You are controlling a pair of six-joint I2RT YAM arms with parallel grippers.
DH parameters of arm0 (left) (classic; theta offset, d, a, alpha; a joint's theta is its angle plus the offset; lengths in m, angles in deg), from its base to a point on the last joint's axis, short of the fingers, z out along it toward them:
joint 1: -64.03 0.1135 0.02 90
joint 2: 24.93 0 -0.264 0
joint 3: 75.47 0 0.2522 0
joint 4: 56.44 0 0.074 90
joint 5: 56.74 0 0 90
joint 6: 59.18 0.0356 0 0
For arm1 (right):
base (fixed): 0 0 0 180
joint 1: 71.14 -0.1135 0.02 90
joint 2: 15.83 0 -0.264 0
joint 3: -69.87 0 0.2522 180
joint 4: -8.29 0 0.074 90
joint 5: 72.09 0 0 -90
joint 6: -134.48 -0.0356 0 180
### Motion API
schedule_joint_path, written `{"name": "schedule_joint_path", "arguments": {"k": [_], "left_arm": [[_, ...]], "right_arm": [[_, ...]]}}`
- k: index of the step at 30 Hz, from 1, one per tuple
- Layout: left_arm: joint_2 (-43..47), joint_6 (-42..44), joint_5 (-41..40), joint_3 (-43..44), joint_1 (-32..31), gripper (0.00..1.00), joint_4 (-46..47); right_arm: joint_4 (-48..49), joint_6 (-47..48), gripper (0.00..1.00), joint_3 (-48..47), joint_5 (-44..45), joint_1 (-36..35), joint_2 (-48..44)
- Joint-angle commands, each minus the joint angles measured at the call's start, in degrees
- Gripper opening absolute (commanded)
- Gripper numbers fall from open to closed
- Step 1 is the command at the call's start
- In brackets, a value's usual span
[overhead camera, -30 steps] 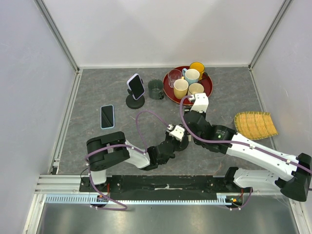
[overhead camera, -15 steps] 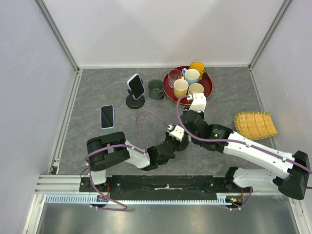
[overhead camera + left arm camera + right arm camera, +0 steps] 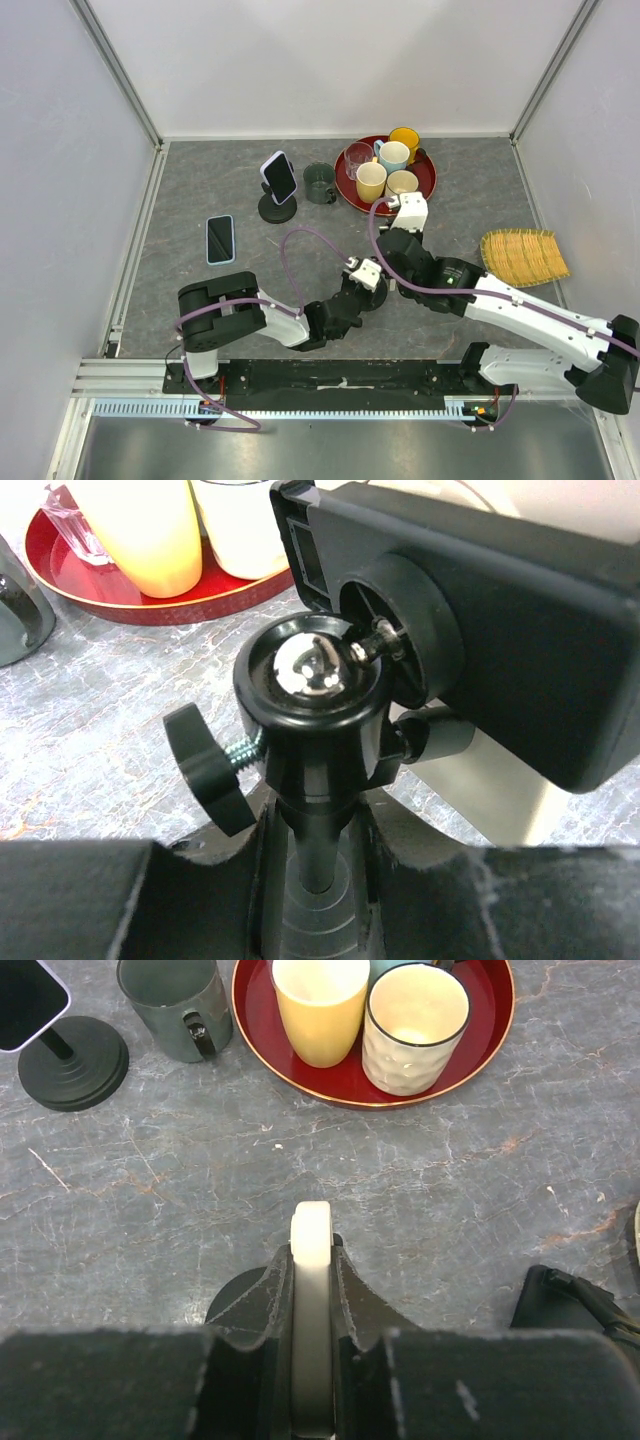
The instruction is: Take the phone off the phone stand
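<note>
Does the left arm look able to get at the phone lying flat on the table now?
Probably not yet: the left gripper has its jaws clamped on the stem of the phone stand. The flat phone lies in the open, so once it lets go, the way looks free.

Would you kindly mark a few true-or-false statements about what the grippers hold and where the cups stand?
1. The right gripper is shut on the edge of a white phone. True.
2. The left gripper grips the stem of the phone stand. True.
3. The grey mug stands on the red tray. False: it stands on the table beside the tray.
4. The red tray is empty. False: it holds cups.
5. A dark-screened phone lies flat on the table. True.
</note>
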Motion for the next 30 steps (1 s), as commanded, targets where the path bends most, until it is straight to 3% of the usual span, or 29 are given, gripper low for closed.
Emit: {"name": "schedule_joint_path", "arguments": {"k": [1,10,21,30], "left_arm": [[-2.8,-5.0,-0.1,0.4,0.3,0.02,-13.7],[-2.4,-11.1,0.1,1.4,2.4,0.02,-19.1],[-0.6,-18.9,3.7,-1.3,6.7,0.02,-21.2],[0.2,-21.5,7.2,-3.8,8.9,0.02,-18.3]], "right_arm": [[-5.0,2.1,0.0,3.1,-9.6,-0.8,-4.4],[-6.0,0.2,0.0,5.4,-15.0,-2.9,-6.7],[-7.8,-0.3,0.0,4.6,-2.0,-0.5,-14.2],[-0.1,4.2,0.0,9.6,-11.2,3.2,-17.9]]}}
